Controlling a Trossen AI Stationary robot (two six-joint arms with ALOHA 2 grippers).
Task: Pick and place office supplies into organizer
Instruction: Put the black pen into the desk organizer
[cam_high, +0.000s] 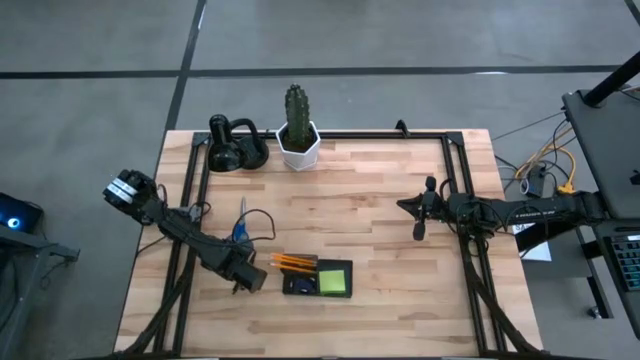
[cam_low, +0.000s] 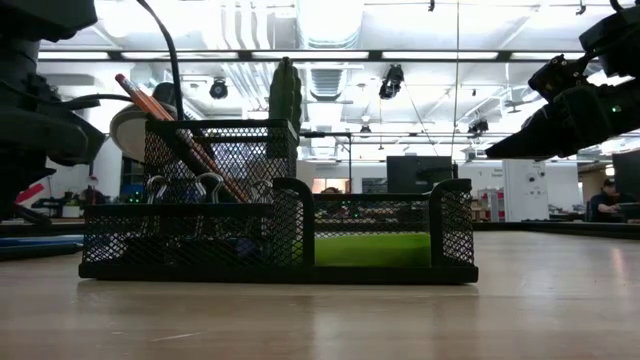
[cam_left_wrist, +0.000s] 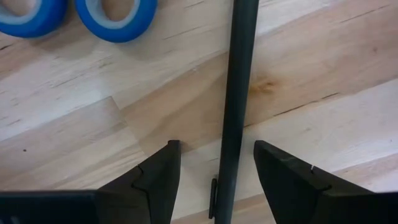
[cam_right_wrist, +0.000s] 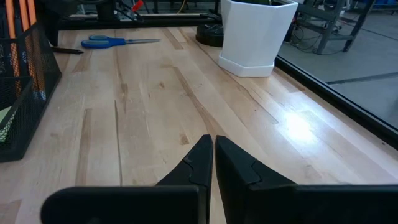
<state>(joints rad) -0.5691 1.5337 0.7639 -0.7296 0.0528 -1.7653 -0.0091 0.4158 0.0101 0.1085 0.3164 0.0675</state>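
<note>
I judge the job well along but not finished. The organizer (cam_high: 318, 277) sits on the table near the front edge, and from above I can see orange pencils (cam_high: 291, 263) standing in its left end and the green pad (cam_high: 333, 281) lying flat in its right compartment. The low view confirms it — the pencils (cam_low: 160, 110) lean out of the tall mesh cup, a few clips (cam_low: 205, 185) hang on the mesh below them, and the pad's green shows through the low section.

Two things are left that I can find. A dark pen (cam_left_wrist: 235, 106) lies on the wood just beside the organizer's left end, and the scissors (cam_high: 241, 228) lie a little farther back, blue handles toward my left arm.

My left gripper (cam_left_wrist: 214, 180) is down over that pen with its fingers partly open, one on each side of the barrel, neither touching it that I can see. So I read this as the approach to a pick: close, lift, drop it in the cup with the pencils.

My right gripper (cam_right_wrist: 213, 163) waits well apart on the right side of the table, fingers pressed together and holding nothing. After the pen, the scissors look like the last item — flat on the wood, so harder to grasp.
</note>
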